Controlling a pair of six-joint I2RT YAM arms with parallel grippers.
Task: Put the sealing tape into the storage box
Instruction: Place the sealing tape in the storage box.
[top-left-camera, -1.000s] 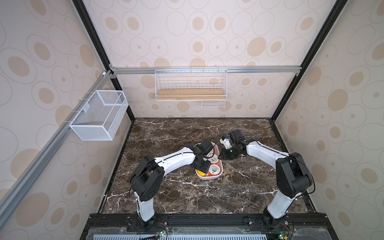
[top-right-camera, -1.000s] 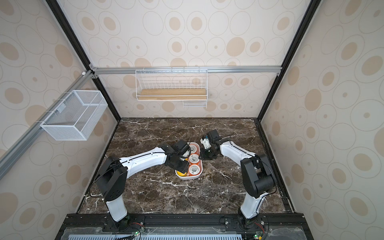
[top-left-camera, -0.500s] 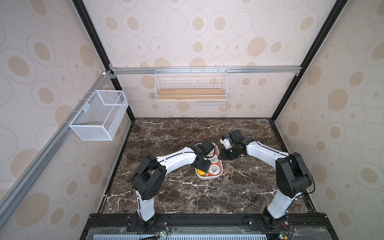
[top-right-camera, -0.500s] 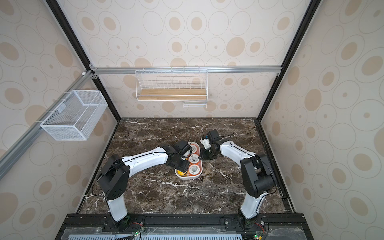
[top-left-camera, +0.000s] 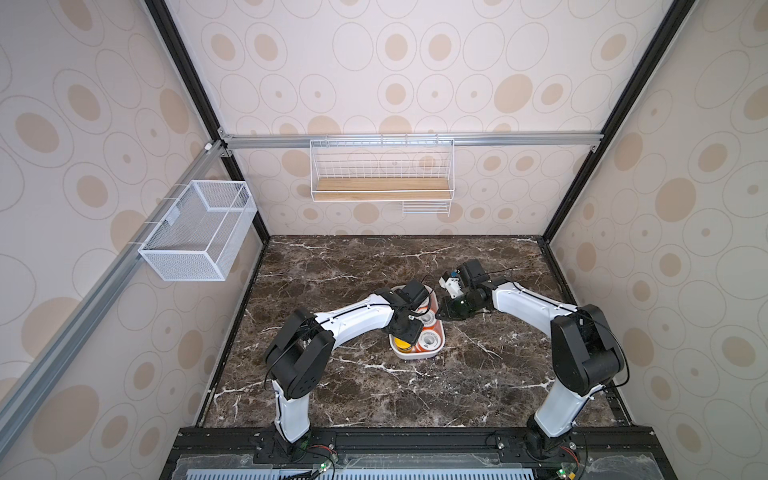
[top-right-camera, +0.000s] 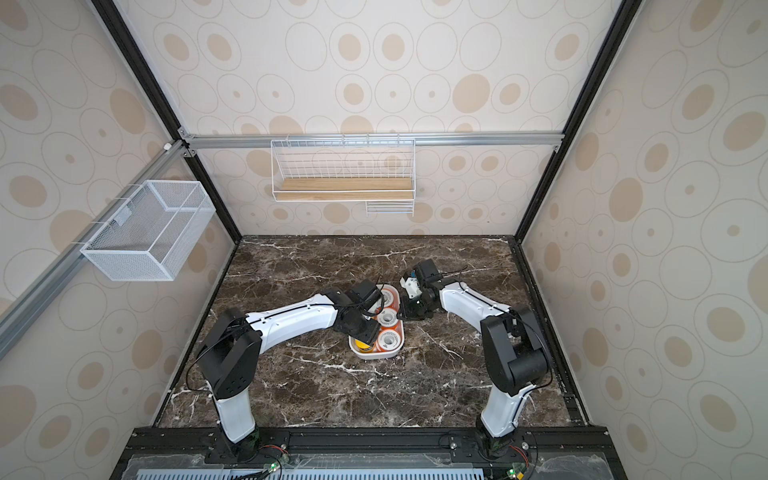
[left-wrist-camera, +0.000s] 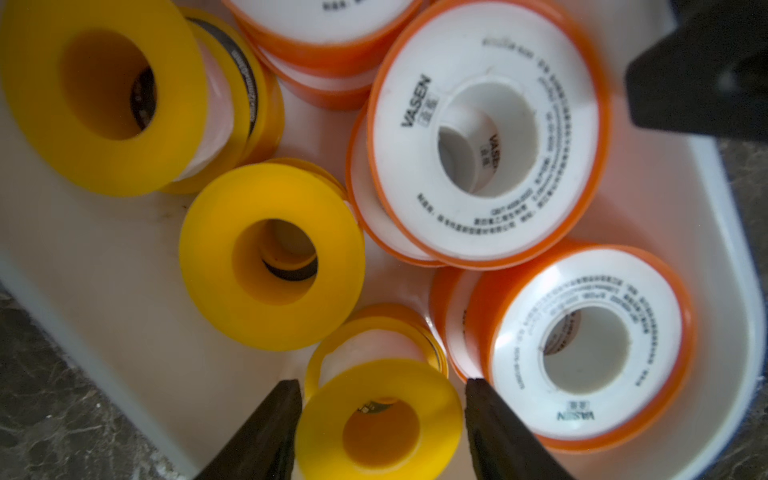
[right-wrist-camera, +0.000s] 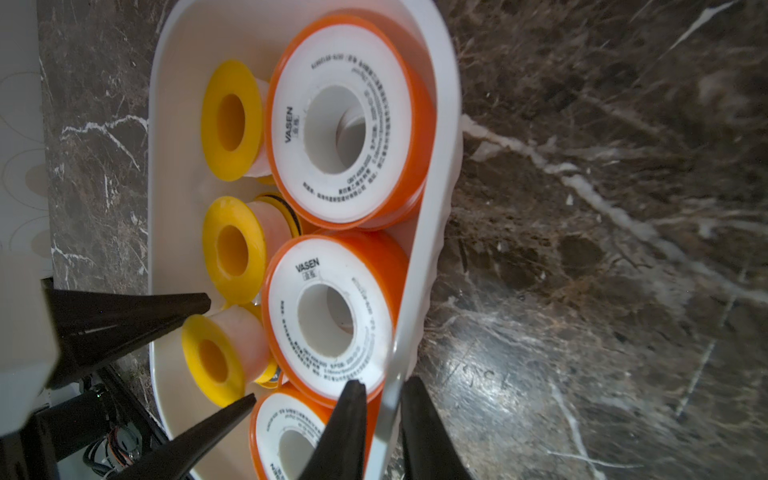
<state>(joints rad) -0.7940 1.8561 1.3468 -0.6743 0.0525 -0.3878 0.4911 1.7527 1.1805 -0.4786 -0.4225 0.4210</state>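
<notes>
Spools (left-wrist-camera: 488, 137) are crowding the box (left-wrist-camera: 104, 299), leaving a bare strip along one wall; the left gripper (left-wrist-camera: 380, 382) is straddling one inside, and the right gripper (right-wrist-camera: 382, 382) is clamping its rim.

This is a robot test cell in a lab, dressed up to pass for a home. Its walls (top-left-camera: 395, 62) are flat panels papered with beige rings, held in black frame posts (top-left-camera: 183, 70) and aluminium rails (top-left-camera: 519, 139). A wire shelf (top-left-camera: 381, 189) with a wooden base and a white mesh basket (top-left-camera: 195, 232) hang from those rails above a dark marble-look table (top-left-camera: 374, 257). The left arm (top-left-camera: 357, 318) and the right arm (top-left-camera: 528, 301) stand bolted to a black bar (top-left-camera: 415, 442) at its front edge, bare wires at their feet.
</notes>
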